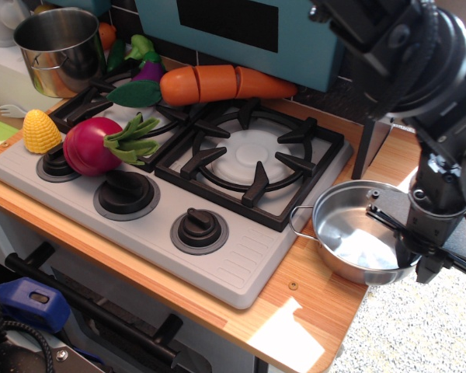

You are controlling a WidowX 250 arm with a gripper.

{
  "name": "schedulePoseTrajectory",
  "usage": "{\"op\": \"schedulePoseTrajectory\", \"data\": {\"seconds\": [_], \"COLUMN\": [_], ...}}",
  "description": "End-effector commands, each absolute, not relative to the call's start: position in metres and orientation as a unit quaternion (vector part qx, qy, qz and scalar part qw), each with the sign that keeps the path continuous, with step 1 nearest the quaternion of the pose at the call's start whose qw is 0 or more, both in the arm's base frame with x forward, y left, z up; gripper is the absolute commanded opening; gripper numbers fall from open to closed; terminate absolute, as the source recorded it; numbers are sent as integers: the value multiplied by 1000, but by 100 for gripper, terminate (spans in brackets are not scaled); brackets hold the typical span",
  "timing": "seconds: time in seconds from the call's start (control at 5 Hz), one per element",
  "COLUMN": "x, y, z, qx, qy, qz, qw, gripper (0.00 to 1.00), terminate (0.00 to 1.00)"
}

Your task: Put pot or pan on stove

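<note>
Right of stove (217,256), gripper (408,245) clamps pan (349,241) rim nr counter (311,318) edge.

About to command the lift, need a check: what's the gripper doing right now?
Gripper: closed on the right rim of the pan, which sits on the wooden counter beside the stove.
</note>
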State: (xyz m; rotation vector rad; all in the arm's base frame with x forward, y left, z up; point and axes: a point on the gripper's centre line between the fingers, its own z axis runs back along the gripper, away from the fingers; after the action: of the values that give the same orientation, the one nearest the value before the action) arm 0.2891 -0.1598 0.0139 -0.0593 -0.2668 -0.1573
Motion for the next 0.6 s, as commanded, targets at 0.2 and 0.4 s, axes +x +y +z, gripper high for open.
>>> {"op": "schedulePoseTrajectory", "data": {"seconds": [0.2,0.4], "x": [287,287], "y": [-165,-148], "z": [82,99], "qx": [52,78], "qy": [-120,-114], "qz": [-53,-64], "qw": [990,988], "gripper": [0,0], "terminate": [0,0]}}
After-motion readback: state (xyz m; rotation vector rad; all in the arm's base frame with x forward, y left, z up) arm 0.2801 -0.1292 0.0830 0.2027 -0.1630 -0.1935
